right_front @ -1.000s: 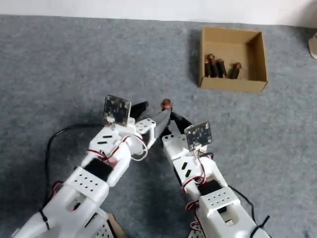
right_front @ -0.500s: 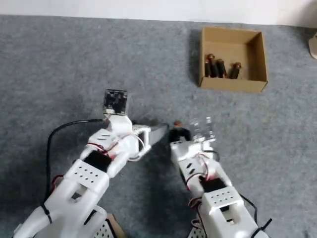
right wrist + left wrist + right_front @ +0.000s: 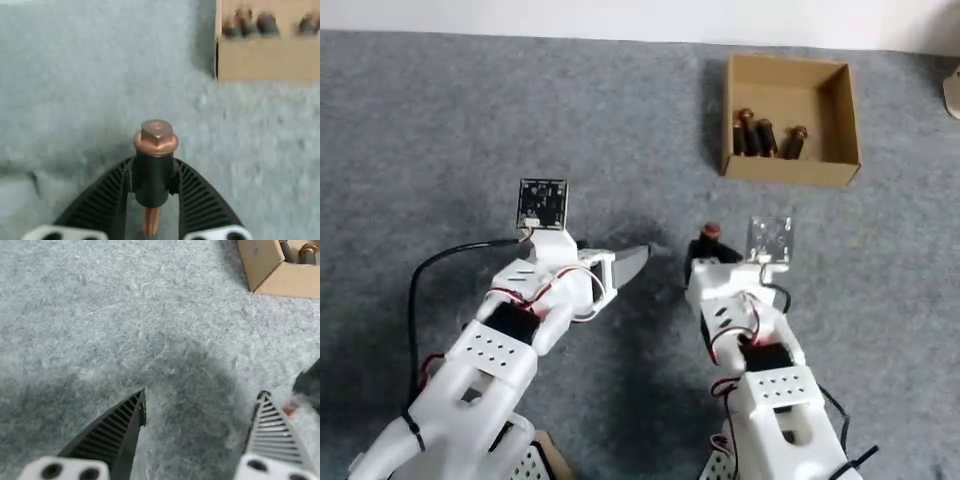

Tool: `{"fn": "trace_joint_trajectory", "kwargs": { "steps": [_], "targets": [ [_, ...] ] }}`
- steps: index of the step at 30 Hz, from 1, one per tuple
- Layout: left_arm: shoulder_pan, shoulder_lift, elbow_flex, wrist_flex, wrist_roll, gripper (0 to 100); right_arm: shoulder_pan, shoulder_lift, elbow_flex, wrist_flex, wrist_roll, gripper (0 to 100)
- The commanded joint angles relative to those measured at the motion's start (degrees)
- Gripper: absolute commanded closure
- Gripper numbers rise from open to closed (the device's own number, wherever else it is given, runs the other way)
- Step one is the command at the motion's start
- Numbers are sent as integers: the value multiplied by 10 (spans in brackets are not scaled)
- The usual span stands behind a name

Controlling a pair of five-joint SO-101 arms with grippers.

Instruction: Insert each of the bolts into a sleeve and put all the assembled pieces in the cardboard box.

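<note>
Copper-headed bolt (image 3: pixel 156 135) and its black sleeve (image 3: pixel 152 182) sit clamped in our right gripper (image 3: pixel 154 172) at centre frame, since our left gripper (image 3: pixel 202 395) has drawn back with fingers wide, so we judge the piece ready for the cardboard box (image 3: pixel 785 170) at upper right.

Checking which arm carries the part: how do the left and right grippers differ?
The left gripper is open and empty; the right gripper is shut on a sleeve with a bolt through it. The left gripper is farther from the cardboard box than the right gripper. Both are over carpet.
</note>
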Motion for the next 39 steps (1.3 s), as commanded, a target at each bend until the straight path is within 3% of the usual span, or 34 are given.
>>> {"fn": "trace_joint_trajectory", "kwargs": {
  "steps": [1,6,10,23,39],
  "targets": [
    [-7,-5,-5,3,6,675,8,-11,-68,80,-4,993],
    [-7,-5,-3,3,6,675,16,-11,-148,150,-2,993],
    [-7,-5,-3,3,6,675,41,7,-180,151,62,993],
    [-7,-5,-3,3,5,675,174,327,-422,148,93,993],
    [-7,-5,-2,3,3,675,245,612,-785,152,93,993]
  ]
}}
